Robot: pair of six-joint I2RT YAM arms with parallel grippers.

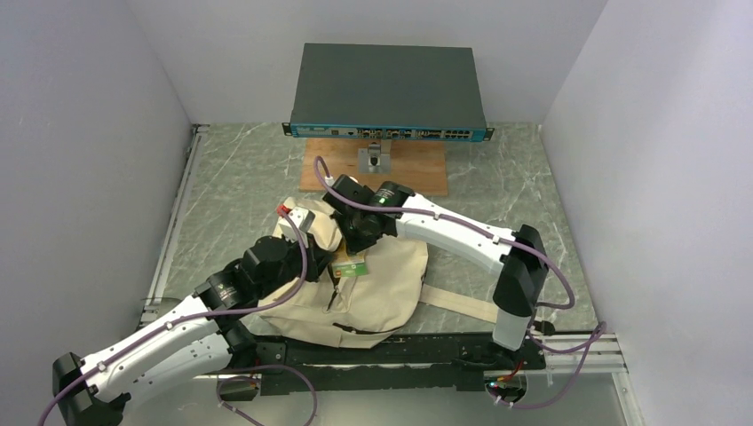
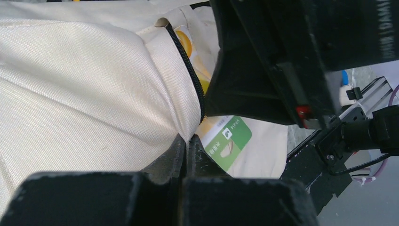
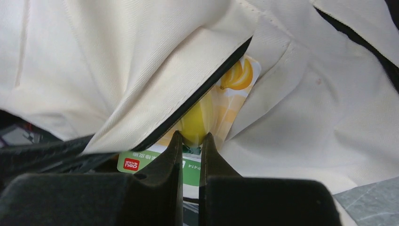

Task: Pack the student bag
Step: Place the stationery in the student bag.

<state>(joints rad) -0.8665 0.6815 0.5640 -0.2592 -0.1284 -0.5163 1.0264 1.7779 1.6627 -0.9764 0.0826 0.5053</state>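
The student bag [image 1: 382,288], a beige canvas backpack with black zippers, lies in the middle of the table. My left gripper [image 1: 304,238] is shut on the beige fabric edge beside the open zipper [image 2: 188,75] and holds the opening up; it also shows in the left wrist view [image 2: 188,140]. A flat packet [image 1: 352,267] with green label and yellow fruit print sticks halfway out of the opening. My right gripper [image 1: 360,241] is at that opening, its jaws nearly closed on the packet [image 3: 221,101]; it also shows in the right wrist view [image 3: 192,137]. The packet's left side is hidden under the flap [image 3: 117,61].
A dark network switch [image 1: 386,89] stands at the back on a wooden board [image 1: 417,173]. A beige strap [image 1: 457,302] trails right from the bag towards the right arm's base. White walls close in left and right. A black rail [image 1: 400,351] runs along the near edge.
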